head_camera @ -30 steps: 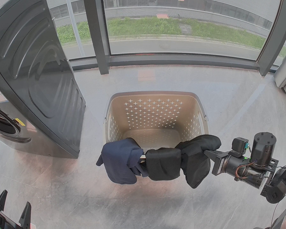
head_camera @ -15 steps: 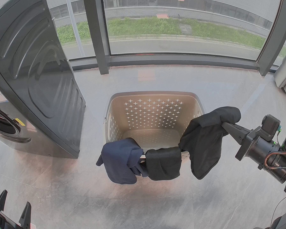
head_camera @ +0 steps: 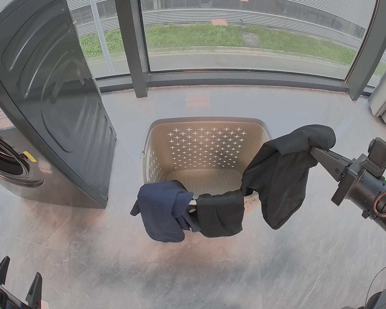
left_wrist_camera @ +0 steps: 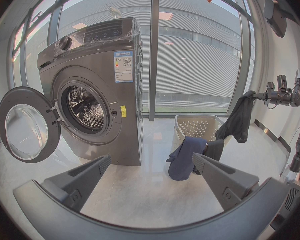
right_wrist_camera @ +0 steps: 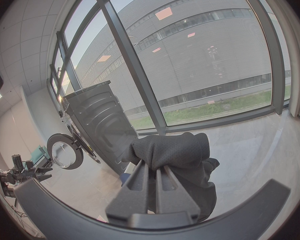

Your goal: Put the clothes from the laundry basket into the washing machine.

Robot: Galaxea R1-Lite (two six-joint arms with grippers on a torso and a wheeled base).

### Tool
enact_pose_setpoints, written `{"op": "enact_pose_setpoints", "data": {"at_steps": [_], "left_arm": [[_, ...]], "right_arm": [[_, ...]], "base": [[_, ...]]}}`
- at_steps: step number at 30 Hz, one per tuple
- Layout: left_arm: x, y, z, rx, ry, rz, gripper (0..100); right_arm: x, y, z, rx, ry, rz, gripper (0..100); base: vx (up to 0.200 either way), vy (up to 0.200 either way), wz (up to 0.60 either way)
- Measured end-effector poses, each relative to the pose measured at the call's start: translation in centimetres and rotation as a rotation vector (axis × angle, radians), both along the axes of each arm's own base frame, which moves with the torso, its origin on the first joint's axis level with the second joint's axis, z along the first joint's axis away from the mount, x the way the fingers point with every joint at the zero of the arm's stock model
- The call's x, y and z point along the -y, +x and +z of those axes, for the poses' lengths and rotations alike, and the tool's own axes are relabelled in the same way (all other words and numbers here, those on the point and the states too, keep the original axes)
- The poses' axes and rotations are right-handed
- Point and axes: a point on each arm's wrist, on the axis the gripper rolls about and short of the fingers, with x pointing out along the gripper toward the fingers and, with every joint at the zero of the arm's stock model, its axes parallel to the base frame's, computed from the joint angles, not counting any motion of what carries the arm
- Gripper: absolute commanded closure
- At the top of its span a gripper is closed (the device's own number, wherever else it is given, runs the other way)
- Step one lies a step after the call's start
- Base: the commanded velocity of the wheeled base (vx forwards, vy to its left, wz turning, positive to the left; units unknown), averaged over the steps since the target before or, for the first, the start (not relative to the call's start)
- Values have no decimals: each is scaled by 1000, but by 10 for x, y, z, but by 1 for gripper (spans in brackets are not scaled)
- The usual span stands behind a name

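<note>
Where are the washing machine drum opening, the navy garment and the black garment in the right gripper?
washing machine drum opening (left_wrist_camera: 85, 108): left wrist view, middle of the drum.
navy garment (head_camera: 162, 211): head view, centre of its hanging fold.
held black garment (head_camera: 283, 172): head view, middle of the hanging cloth.

A black garment hangs above the right rim of the laundry basket; a navy cloth and a dark cloth drape its near rim. The washing machine stands open.

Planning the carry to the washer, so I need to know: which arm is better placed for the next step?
Right. The right tool is shut on the black garment, raised by the laundry basket. The left tool is open and empty, low down. The washing machine door is open.
</note>
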Motion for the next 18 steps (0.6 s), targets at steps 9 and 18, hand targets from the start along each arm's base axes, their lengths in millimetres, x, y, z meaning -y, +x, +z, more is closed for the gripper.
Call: {"op": "enact_pose_setpoints", "data": {"at_steps": [9,18], "left_arm": [[0,0,0,0,2,0,0],[0,0,0,-1,-1,0,0]], "right_arm": [[0,-2,1,2,7,9,100],[-1,-3,1,7,11,15,100]], "base": [[0,67,0],[0,200,0]]}}
